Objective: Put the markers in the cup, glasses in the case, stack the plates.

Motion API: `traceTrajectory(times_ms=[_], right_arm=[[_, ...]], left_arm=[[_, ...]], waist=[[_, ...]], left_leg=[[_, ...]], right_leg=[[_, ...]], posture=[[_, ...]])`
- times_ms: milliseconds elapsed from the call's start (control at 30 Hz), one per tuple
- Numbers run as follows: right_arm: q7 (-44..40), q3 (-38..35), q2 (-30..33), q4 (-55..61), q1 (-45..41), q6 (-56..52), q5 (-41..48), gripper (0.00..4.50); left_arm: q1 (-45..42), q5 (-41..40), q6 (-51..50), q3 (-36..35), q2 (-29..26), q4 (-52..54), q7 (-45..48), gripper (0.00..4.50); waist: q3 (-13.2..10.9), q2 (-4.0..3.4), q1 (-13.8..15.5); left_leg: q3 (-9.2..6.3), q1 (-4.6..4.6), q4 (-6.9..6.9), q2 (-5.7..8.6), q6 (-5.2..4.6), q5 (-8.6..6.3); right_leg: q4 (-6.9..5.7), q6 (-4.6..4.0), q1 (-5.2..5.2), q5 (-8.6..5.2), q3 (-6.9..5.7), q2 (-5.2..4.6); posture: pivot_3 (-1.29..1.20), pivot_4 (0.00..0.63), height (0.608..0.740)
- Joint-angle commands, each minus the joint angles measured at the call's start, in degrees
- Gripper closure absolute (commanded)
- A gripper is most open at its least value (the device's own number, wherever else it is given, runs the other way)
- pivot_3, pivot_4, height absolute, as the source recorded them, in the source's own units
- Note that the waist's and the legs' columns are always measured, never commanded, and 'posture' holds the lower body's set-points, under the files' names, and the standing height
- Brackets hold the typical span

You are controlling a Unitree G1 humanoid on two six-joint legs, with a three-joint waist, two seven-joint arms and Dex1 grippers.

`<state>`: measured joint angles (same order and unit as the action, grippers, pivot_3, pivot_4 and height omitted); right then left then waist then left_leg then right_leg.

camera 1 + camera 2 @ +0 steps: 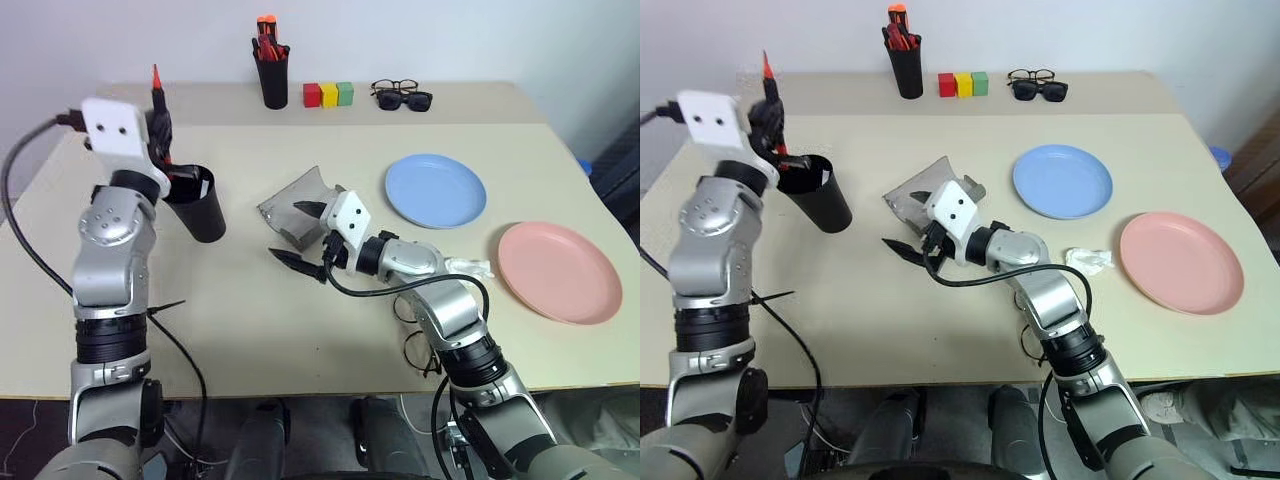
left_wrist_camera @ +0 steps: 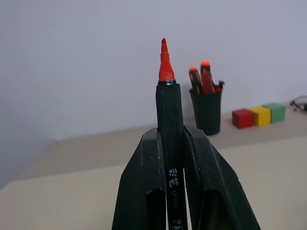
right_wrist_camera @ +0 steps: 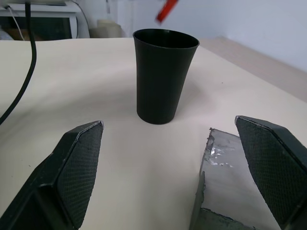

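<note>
- The left gripper (image 2: 173, 158) is raised above the table's left edge, its two black fingers clamped on a slim red marker with a black section (image 2: 168, 115), red tip up.
- The wide tapered matte black cup (image 1: 198, 203) stands upright just beside that gripper, near the beige table (image 1: 250, 330)'s left edge.
- The right gripper (image 1: 300, 232), fingers spread wide and empty, hovers mid-table beside the open grey felt case (image 1: 292, 205).
- The light blue plate (image 1: 435, 190) and salmon pink plate (image 1: 558, 271) lie apart toward the right edge.

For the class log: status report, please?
Left gripper shut on red marker, above cup. Right gripper open, beside case. Nothing blocking.
</note>
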<state>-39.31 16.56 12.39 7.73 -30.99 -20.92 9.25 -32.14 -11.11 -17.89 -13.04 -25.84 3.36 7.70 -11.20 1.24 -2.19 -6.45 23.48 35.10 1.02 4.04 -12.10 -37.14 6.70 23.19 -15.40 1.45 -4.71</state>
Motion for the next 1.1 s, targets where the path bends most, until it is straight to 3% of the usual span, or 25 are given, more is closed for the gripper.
traceTrajectory(times_ms=[33, 100, 300, 433, 567, 600, 700, 833, 967, 1033, 1100], right_arm=[[0.46, -0.68, -0.05, 2.72, -0.79, 0.25, 0.28, 0.00], [0.56, -0.71, 0.00, 2.90, -0.78, 0.18, 0.31, 0.00], [0.73, -0.96, 0.41, 3.14, -0.81, 0.06, 0.43, 0.00], [0.86, -1.88, 1.53, 2.94, -0.86, 0.11, 0.30, 0.00], [0.24, -4.59, 5.29, 3.62, -0.61, -0.57, 0.64, 0.00], [-0.23, -5.66, 6.90, 4.11, -0.18, -0.88, 0.88, 0.00], [-1.29, -7.35, 10.41, 5.64, 1.16, -1.64, 1.58, 0.00], [-2.53, -9.60, 15.01, 8.35, 3.84, -2.90, 2.12, 0.00], [-0.64, -11.66, 17.13, 11.56, 6.39, -4.79, 1.63, 0.00], [0.44, -11.94, 17.17, 13.41, 7.81, -5.81, 1.53, 0.00], [1.44, -12.13, 17.15, 15.16, 9.13, -6.74, 1.45, 0.00]], left_arm=[[0.31, 0.10, 2.71, -0.63, 0.55, -0.16, 0.92, 4.47], [1.12, 0.45, 2.91, -0.36, 0.69, -0.51, 1.30, 4.47], [0.93, -0.59, 2.52, -1.55, 2.45, 1.15, 0.13, 1.69], [-0.62, -5.04, 1.29, -2.03, 3.45, 4.33, 2.56, 1.69], [-1.86, -13.72, -11.77, 4.46, 0.76, 10.39, 13.15, 1.69], [-2.34, -13.90, -16.03, 7.78, -0.67, 11.04, 15.33, 1.12], [-3.64, -12.95, -21.77, 14.07, -2.81, 11.09, 18.69, 0.06], [-7.66, -11.65, -29.95, 20.47, -1.15, 4.34, 20.09, 0.06], [-11.92, -8.88, -29.59, 27.10, 0.84, -6.51, 25.87, 0.06], [-12.81, -8.14, -28.61, 28.25, 1.79, -9.56, 28.04, 0.58], [-13.19, -7.13, -27.60, 28.64, 2.50, -11.86, 29.11, 1.43]], waist=[[0.00, 0.00, -0.02], [0.00, 0.00, -0.07], [0.00, 0.00, -0.21], [0.00, 0.00, -0.17], [0.00, 0.00, 0.01], [0.00, 0.00, 0.09], [0.00, -0.01, 0.00], [-0.01, -0.02, -0.34], [-0.02, -0.06, -0.28], [-0.02, -0.06, -0.30], [-0.02, -0.06, -0.27]], left_leg=[[0.00, 0.00, 0.00, 0.00, 0.00, 0.00], [0.00, 0.00, 0.00, 0.00, 0.00, 0.00], [-0.01, -0.01, 0.00, 0.00, 0.00, 0.00], [-0.01, -0.01, 0.01, 0.00, 0.00, 0.00], [-0.01, 0.01, 0.03, 0.00, 0.00, 0.00], [-0.01, 0.01, 0.03, 0.01, 0.00, 0.00], [0.00, -0.02, 0.04, 0.04, -0.01, 0.00], [-0.03, -0.03, 0.02, 0.02, -0.02, 0.00], [-0.02, -0.05, 0.02, 0.02, -0.02, 0.00], [-0.01, -0.04, 0.03, 0.02, -0.02, 0.00], [-0.01, -0.01, 0.02, 0.02, -0.02, 0.00]], right_leg=[[-0.01, 0.00, 0.00, 0.00, 0.00, 0.00], [-0.02, 0.00, 0.00, 0.00, 0.00, 0.00], [-0.06, 0.00, 0.03, 0.00, 0.00, 0.01], [-0.06, 0.00, 0.02, 0.00, 0.00, 0.01], [-0.04, 0.00, 0.00, 0.00, 0.00, 0.00], [-0.04, 0.01, -0.02, 0.00, 0.00, -0.01], [-0.02, 0.02, -0.08, -0.01, 0.01, -0.02], [-0.06, 0.02, -0.05, -0.01, -0.01, 0.02], [-0.09, 0.02, -0.03, -0.02, -0.01, 0.02], [-0.06, 0.02, -0.04, -0.02, 0.00, 0.01], [-0.03, 0.03, -0.04, -0.02, 0.00, 0.01]], posture=[[0.00, 0.150, 0.740], [0.00, 0.150, 0.740], [0.00, 0.150, 0.740], [0.00, 0.150, 0.740], [0.00, 0.150, 0.740], [0.00, 0.150, 0.740], [0.00, 0.150, 0.740], [0.00, 0.150, 0.740], [0.00, 0.150, 0.740], [0.00, 0.150, 0.740], [0.00, 0.150, 0.740]])
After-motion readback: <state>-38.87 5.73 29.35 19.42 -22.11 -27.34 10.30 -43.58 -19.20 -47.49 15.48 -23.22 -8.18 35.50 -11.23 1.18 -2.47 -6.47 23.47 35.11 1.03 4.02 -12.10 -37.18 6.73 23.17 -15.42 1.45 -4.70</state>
